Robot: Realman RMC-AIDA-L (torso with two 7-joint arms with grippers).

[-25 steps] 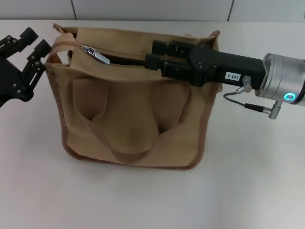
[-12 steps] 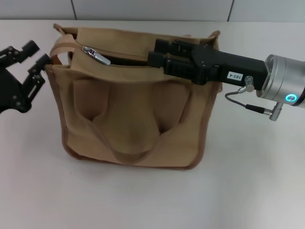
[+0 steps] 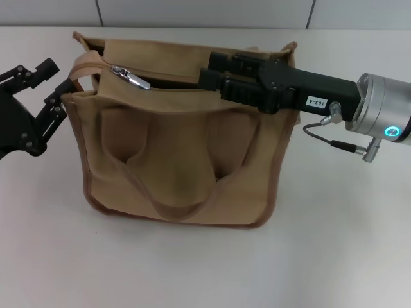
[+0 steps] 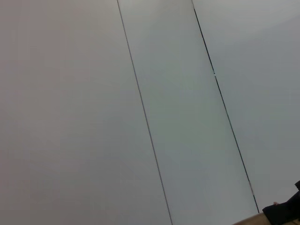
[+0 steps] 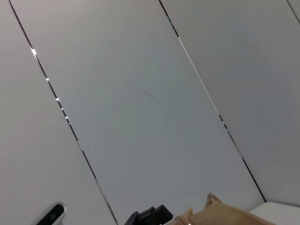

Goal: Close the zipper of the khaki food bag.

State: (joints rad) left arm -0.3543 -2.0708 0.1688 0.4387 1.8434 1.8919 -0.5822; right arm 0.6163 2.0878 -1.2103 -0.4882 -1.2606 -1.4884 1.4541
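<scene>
The khaki food bag (image 3: pixel 180 138) stands upright on the white table (image 3: pixel 192 269) in front of me, its front facing me. A looped handle (image 3: pixel 173 192) droops over the pockets, nearest to me. Above it runs the bag's mouth, where the zipper (image 3: pixel 160 80) lies along the top edge. Its silver slider and pull tab (image 3: pixel 128 75) sit near the bag's left end, and a dark gap shows beside them toward the right, so the mouth is not yet closed.

My right gripper (image 3: pixel 209 72) reaches in from the right, lying low across the bag's top edge, with its black fingers (image 3: pixel 221 64) side by side and partly open, over the open stretch of the zipper. I cannot tell whether they pinch any fabric or tape.

My left gripper (image 3: pixel 58 80) sits at the bag's left end, its two fingers spread apart, tips just beside the upper left corner and the brown-trimmed edge there; they hold nothing.

Both wrist views show mostly the pale panelled wall (image 4: pixel 140 93), with only a sliver of tan bag corner (image 5: pixel 220 213) at the edge.
</scene>
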